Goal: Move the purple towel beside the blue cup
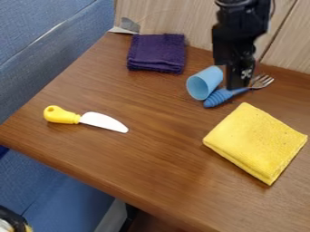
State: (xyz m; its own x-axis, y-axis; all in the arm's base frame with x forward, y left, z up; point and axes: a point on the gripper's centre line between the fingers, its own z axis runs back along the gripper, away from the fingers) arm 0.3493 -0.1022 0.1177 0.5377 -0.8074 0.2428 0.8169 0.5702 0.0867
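Observation:
The gripper (237, 85) hangs at the upper right, over the blue-handled fork and just right of the cup; how its jaws stand cannot be made out. A light blue cup (203, 83) lies on its side, its mouth facing the lower left. The folded purple towel (156, 53) rests flat near the back edge of the table, to the upper left of the cup, with a strip of wood between them.
A fork (225, 95) with a ribbed blue handle lies against the cup's right side. The folded yellow cloth (257, 141) is at the right. A yellow-handled knife (84, 118) lies at the left of the brown table (151, 158). Wood panelling rises behind.

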